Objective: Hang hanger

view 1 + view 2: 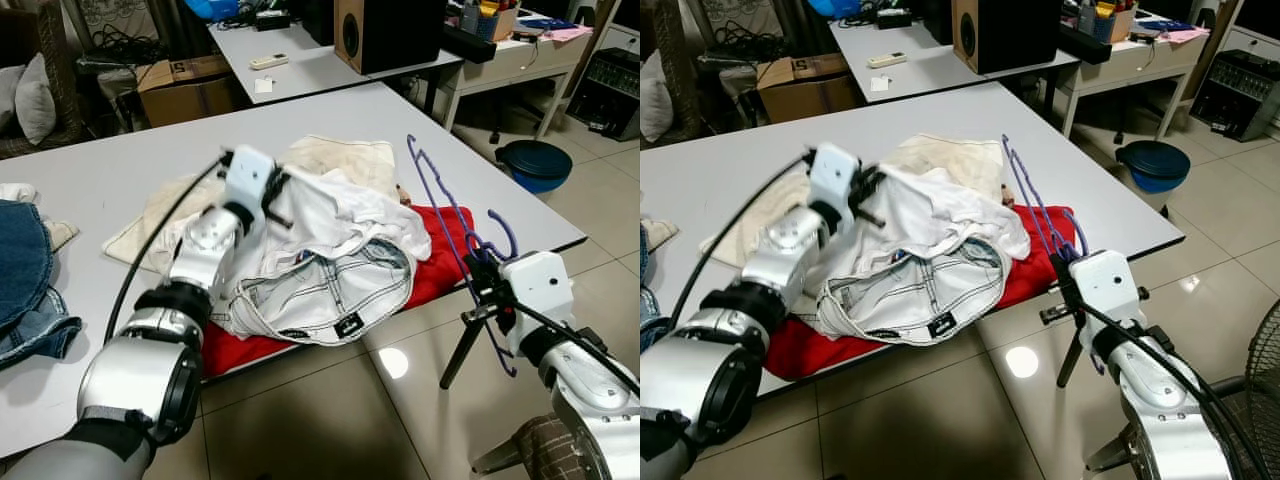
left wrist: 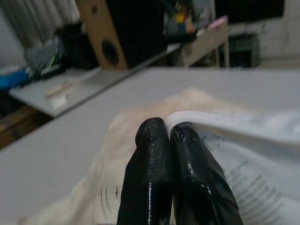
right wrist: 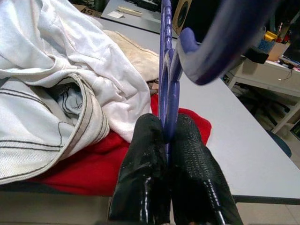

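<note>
Right gripper [image 3: 166,136] pinching purple hanger [image 1: 440,205] beside red cloth [image 1: 445,250]; left gripper [image 2: 169,133] clamped on white garment [image 1: 330,225], table [image 1: 100,170] beyond.

Purple plastic hanger [image 1: 445,215], tilted, over table edge [image 1: 520,255].

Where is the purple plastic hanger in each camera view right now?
Left eye view: purple plastic hanger stands right of the clothes pile, held by the right gripper.
Right eye view: right of centre, above the gripper housing.
Left wrist view: not in it.
Right wrist view: top centre, clamped between the black fingers.
Shared landmark: the red cloth under the white garment.
</note>
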### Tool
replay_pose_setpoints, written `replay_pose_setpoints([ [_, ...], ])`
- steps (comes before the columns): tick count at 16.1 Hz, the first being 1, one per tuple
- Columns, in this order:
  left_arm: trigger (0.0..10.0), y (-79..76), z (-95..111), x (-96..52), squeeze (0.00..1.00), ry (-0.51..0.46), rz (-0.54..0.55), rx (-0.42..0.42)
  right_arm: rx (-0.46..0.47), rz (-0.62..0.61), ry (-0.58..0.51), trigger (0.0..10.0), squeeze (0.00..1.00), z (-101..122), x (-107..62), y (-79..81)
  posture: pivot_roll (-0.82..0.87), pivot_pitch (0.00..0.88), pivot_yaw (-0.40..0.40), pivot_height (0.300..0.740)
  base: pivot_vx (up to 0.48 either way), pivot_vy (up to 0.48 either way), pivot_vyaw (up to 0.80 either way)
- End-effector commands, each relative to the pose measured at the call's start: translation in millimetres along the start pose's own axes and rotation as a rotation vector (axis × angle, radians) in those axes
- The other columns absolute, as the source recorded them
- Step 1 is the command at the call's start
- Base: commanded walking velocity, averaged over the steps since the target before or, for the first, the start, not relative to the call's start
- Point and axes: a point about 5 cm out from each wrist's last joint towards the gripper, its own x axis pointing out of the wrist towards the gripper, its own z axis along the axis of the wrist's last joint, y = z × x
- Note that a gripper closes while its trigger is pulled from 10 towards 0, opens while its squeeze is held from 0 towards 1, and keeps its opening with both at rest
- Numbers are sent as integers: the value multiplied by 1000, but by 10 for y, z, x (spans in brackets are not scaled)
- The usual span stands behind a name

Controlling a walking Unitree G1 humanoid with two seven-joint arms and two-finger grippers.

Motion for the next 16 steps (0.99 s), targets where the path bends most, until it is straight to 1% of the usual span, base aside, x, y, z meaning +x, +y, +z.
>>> replay_pose_setpoints([
  [1,0,88,230,46,0,-87,2,25,-2,4,-10,10000,0,10,32,16,-194,0,81,740,0,0,0],
  [2,0,94,309,65,0,-116,-13,29,-2,4,-10,10000,0,9,31,16,-194,0,83,740,0,0,0],
  [4,0,108,545,104,0,-198,-61,55,-2,3,-8,10000,0,-1,25,22,-196,0,88,740,0,0,0],
  [6,0,114,644,108,0,-226,-92,73,-1,5,-6,10000,0,-10,15,35,-196,0,93,740,0,0,0],
  [8,0,112,581,84,0,-189,-109,118,-1,7,-4,10000,0,-18,11,49,-196,0,97,740,0,0,0],
  [9,0,111,519,66,0,-162,-112,124,-1,8,-3,10000,0,-22,11,52,-197,0,98,740,0,0,0],
  [10,0,118,420,37,0,-115,-106,154,-1,9,-2,10000,0,-27,10,57,-196,0,99,740,0,0,0],
  [11,0,119,301,10,0,-45,-110,195,0,12,-1,10000,0,-31,8,63,-196,0,99,740,0,0,0],
  [12,0,126,110,-27,0,73,-104,240,1,19,0,10000,0,-37,7,74,-192,0,97,740,0,0,0],
  [13,10000,137,27,-39,0,126,-79,235,-1,24,2,10000,0,-43,11,82,-189,0,95,740,0,0,0],
  [14,10000,113,-54,-65,0,155,-102,215,-4,30,2,10000,0,-48,21,95,-188,0,95,740,0,0,0],
  [15,10000,105,-69,-72,957,156,-110,188,-5,33,0,10000,0,-47,25,100,-187,0,98,740,0,0,0],
  [16,10000,121,-62,-74,1000,149,-101,147,-2,34,-3,10000,0,-44,30,104,-188,0,100,740,0,0,0],
])
